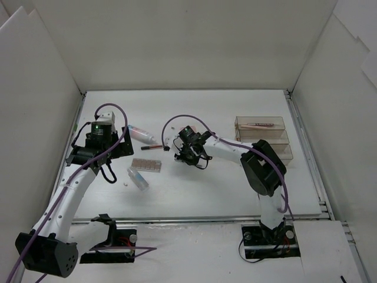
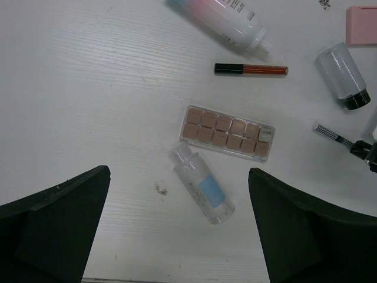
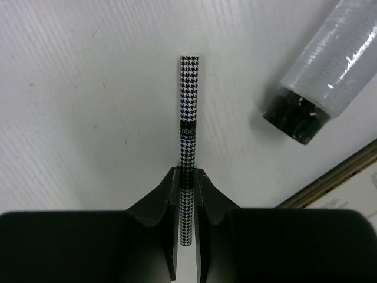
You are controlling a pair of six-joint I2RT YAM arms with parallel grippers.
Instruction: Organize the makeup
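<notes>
We note the right gripper (image 3: 187, 177) clamped on a houndstooth pencil (image 3: 188, 118); we cannot tell whether the pencil touches the table (image 3: 88, 88). A black-capped clear bottle (image 3: 324, 71) lies near it. The left gripper (image 2: 178, 172) hangs wide apart above the brown palette (image 2: 227, 132) and a blue-labelled bottle (image 2: 201, 184). A pink bottle (image 2: 221, 17) and a red pencil (image 2: 251, 69) lie beyond them.
</notes>
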